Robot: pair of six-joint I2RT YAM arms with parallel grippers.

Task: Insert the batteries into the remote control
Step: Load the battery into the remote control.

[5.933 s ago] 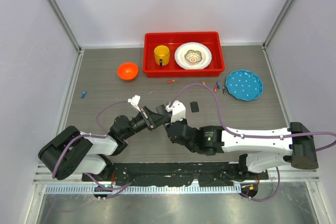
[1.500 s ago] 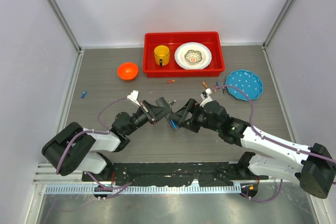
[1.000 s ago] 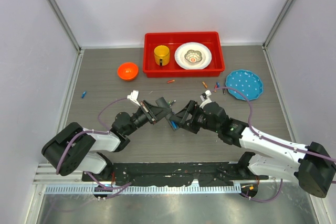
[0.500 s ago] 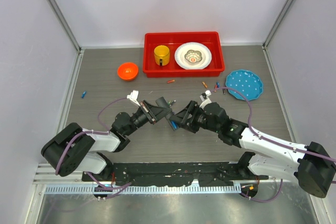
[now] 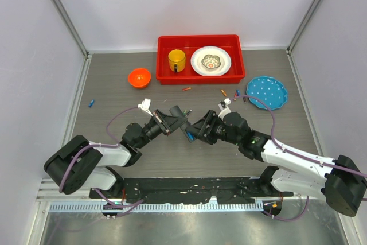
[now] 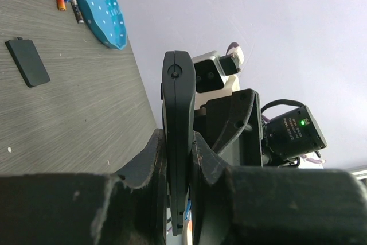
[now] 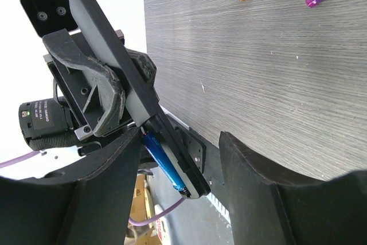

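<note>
- The slim flat black plastic remote control is held above the grey wood-grain table, in front of the arm bases. It is clamped edge-on between the fingers of the left gripper, which are closed tight on it.
- A slim blue cylindrical battery is seen lying along the remote control's lower end, against its open face. Whether it is fully seated cannot be told.
- The right gripper is spread wide around that end, one finger on either side, with nothing pinched between them.
- A small flat black rectangular cover lies on the table, apart from the round blue dotted plate near the right wall.
- Loose coloured batteries are scattered just left of the plate. An orange one lies just before the near rim of the red plastic tray, and a blue one lies near the left wall.
- Bare tabletop is left between the grippers and the tray, and on the near side of the small orange bowl.
</note>
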